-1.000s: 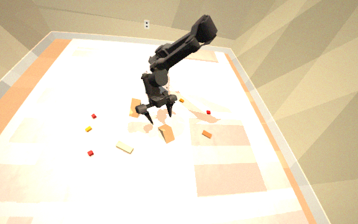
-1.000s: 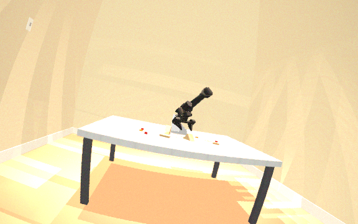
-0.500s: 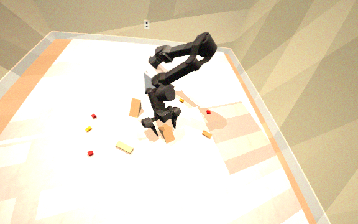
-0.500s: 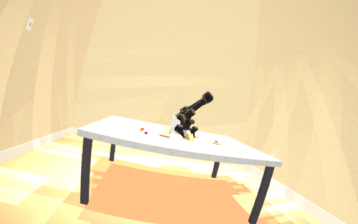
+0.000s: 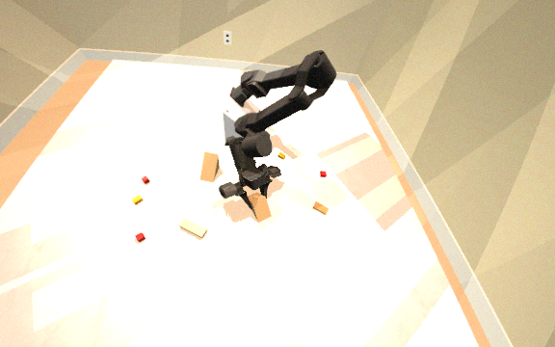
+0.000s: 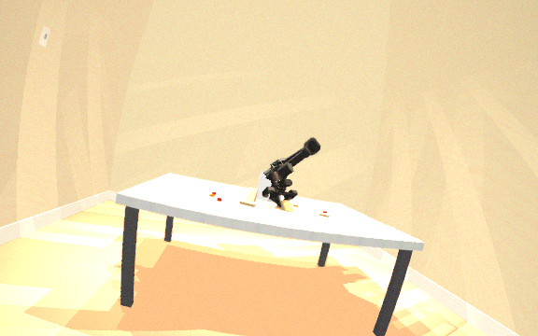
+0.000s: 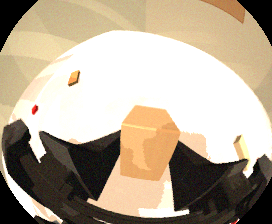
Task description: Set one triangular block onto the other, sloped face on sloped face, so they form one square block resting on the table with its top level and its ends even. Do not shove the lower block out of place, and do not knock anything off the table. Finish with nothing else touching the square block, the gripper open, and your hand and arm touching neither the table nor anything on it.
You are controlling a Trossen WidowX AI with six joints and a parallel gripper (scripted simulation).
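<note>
One orange-tan triangular block (image 5: pixel 261 212) (image 6: pixel 288 205) (image 7: pixel 146 157) is between my fingertips. My gripper (image 5: pixel 258 200) (image 6: pixel 284 202) (image 7: pixel 150 139) is shut on it, with one dark finger against each side in the wrist view. The block is at or very near the table top; a gap beneath it cannot be made out. The other triangular block (image 5: pixel 209 167) stands apart on the table, to the left of the gripper in the top view, near the arm's base. It is not seen in the wrist view.
A pale flat bar (image 5: pixel 193 228) (image 6: pixel 248 203) (image 7: pixel 241 148) lies left of the gripper in the top view. An orange bar (image 5: pixel 321 208) (image 7: pixel 74 78) lies right, with a red cube (image 5: pixel 323 173) (image 7: pixel 34 109) beyond. A yellow piece (image 5: pixel 281 155) lies near the arm. Several small pieces lie far left.
</note>
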